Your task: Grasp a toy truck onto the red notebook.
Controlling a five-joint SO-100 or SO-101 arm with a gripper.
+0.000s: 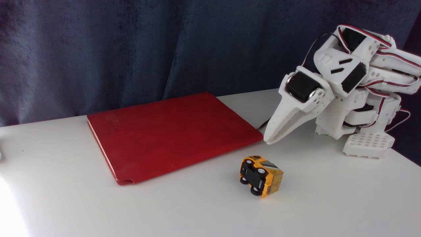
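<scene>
The yellow-orange toy truck [261, 175] lies tipped on its side on the white table, its black underside and white-hubbed wheels facing left. The dark-red notebook [171, 135] lies flat behind and to the left of it, with nothing on its cover. My white gripper [270, 138] hangs just off the notebook's right corner, above and behind the truck, pointing down-left. Its fingers are together and hold nothing. A gap of bare table separates the tip from the truck.
The arm's white base [368, 144] stands at the right near the table's edge. A dark blue curtain [131, 49] hangs behind the table. Bare white tabletop [197, 210] spreads across the front, with bright glare at the lower left.
</scene>
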